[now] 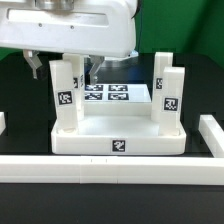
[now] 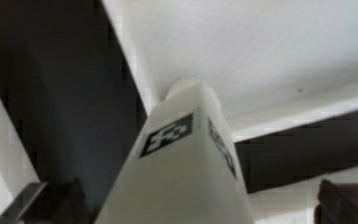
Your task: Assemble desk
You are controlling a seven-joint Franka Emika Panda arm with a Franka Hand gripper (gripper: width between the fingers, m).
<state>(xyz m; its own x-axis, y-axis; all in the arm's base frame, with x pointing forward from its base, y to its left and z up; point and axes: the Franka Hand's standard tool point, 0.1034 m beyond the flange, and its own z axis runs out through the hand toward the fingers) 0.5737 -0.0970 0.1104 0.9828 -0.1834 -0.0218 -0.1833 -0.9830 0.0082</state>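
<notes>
The white desk top [image 1: 95, 138] lies upside down on the black table, with four white tagged legs standing up from its corners. My gripper [image 1: 60, 66] hangs over the exterior view's left side. Its dark fingers [image 1: 34, 66] are spread either side of the top of a left leg [image 1: 65, 95]. In the wrist view that leg [image 2: 190, 140] rises between the two fingertips [image 2: 345, 195] with a gap on each side. My gripper [image 2: 190, 200] is open and grips nothing. The right legs [image 1: 172, 98] stand free.
The marker board [image 1: 108, 94] lies flat behind the desk top. White border rails run along the front [image 1: 110, 166], the exterior view's right [image 1: 210, 135] and its left edge [image 1: 2, 121]. The arm's white body [image 1: 70, 25] fills the upper frame.
</notes>
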